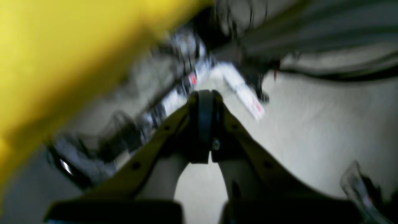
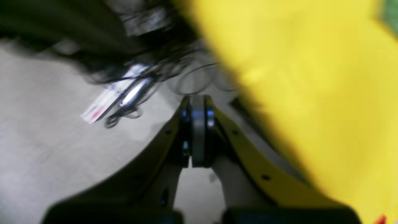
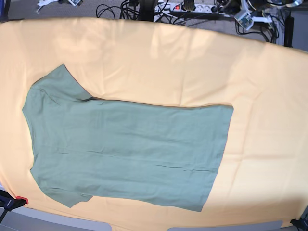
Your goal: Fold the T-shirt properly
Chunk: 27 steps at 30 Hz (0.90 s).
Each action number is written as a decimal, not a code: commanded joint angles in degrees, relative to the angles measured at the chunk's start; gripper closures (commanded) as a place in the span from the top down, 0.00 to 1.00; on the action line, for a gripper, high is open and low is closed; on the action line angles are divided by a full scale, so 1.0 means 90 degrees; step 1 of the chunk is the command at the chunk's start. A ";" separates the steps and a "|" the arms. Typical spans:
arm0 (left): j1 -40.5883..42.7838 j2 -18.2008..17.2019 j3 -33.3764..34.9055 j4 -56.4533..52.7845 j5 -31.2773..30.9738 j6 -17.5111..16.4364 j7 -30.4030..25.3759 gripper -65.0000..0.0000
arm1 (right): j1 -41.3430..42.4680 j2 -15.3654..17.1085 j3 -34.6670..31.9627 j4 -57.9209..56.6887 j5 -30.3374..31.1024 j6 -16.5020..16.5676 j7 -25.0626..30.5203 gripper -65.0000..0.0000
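Note:
The sage-green T-shirt (image 3: 130, 149) lies spread flat on the yellow-orange cloth (image 3: 192, 62) in the base view. Its sleeves and collar are at the left and its hem at the right. Neither arm shows in the base view. In the blurred left wrist view, my left gripper (image 1: 205, 99) is shut with nothing between its fingers. It hangs over grey floor beside the cloth's edge (image 1: 62, 56). My right gripper (image 2: 198, 104) is likewise shut and empty in the right wrist view. It is off the table, with the yellow cloth (image 2: 311, 77) to its right.
Cables and power strips (image 3: 192, 7) crowd the floor behind the table's far edge. A red-tipped clamp (image 3: 20, 199) holds the cloth at the front left corner, and a black one (image 3: 301, 222) at the front right. A white power strip (image 1: 245, 93) lies on the floor.

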 commanded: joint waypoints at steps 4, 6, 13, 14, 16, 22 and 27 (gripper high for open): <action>-0.0367 -0.0039 -0.0741 0.0359 -0.0576 -0.0022 0.0376 0.00 | -0.0124 -0.0029 0.0459 0.0223 0.0044 -0.0046 0.0102 0.00; -0.0595 -0.0036 -0.1095 0.0364 -0.0775 -0.0279 0.0415 0.00 | -0.0124 -0.0029 0.0724 0.0223 0.0046 -0.0044 0.0126 0.00; -0.1435 -0.0396 -0.1520 0.0347 -0.1166 -0.0882 0.0398 0.00 | -0.0117 -0.0027 0.1853 0.0223 0.0049 0.0299 0.0398 0.00; -0.1583 -0.0491 -0.1520 0.0342 -0.1166 -0.0894 0.0367 0.00 | 0.0032 -0.0027 0.1965 0.0223 0.0051 0.0328 0.0474 0.00; -0.1892 -0.0663 -0.1520 0.0340 -0.1129 -0.1049 0.0228 0.00 | 0.0379 -0.0024 0.2118 0.0223 0.0083 0.0447 0.0731 0.00; -0.2713 -0.1562 -0.1052 0.0270 0.0119 -0.1408 -0.0770 0.00 | 0.1710 -0.0027 0.2050 0.0223 0.0187 0.1073 0.1469 0.00; -0.3395 -0.2555 0.0226 -0.0651 0.1469 -0.1197 -0.2259 0.02 | 0.2448 -0.0027 0.2016 0.0223 0.0192 0.0991 0.1472 0.00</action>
